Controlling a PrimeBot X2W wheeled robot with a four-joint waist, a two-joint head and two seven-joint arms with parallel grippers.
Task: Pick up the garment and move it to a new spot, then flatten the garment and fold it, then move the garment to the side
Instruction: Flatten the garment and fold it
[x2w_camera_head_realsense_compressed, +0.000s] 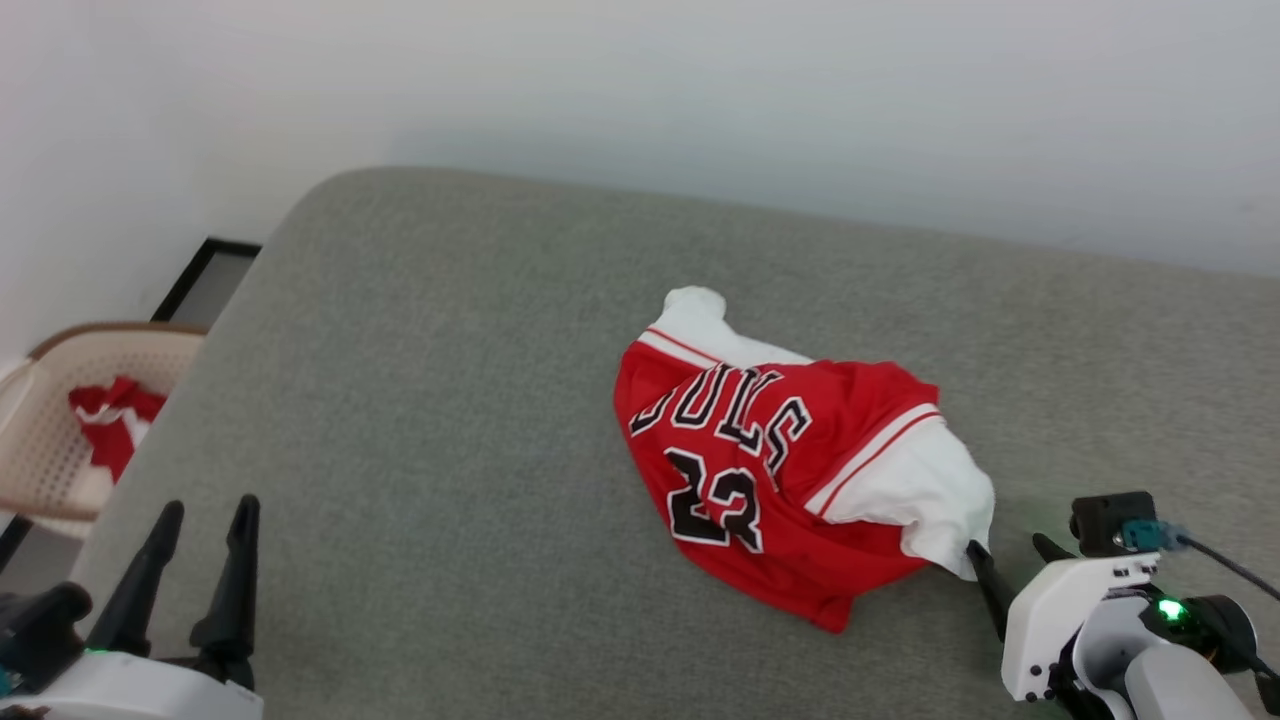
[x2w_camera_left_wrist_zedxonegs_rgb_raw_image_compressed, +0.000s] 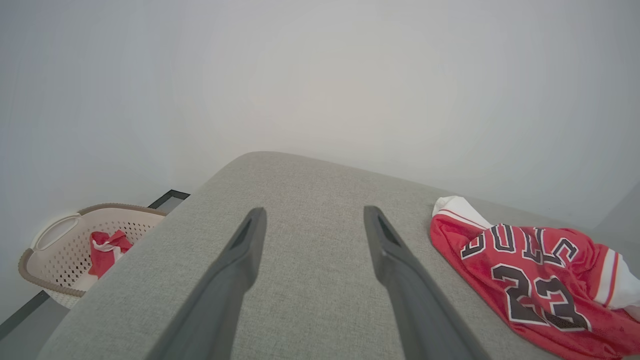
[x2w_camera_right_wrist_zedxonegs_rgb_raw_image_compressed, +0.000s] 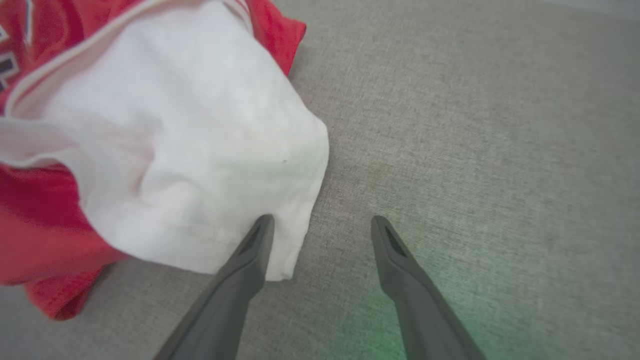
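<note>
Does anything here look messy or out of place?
The garment lies crumpled on the grey surface, its lettering creased, one white sleeve bunched right by the open right gripper. Nothing looks spilled or damaged.

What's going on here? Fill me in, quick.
The robot is working on a crumpled jersey lying on the grey table. Its right gripper is open, low beside the white sleeve, one finger at the sleeve's hem; nothing is gripped. The left gripper is open too, off to the left, apart from the jersey. The jersey is not yet flattened or folded. A basket beside the table holds more red cloth.
</note>
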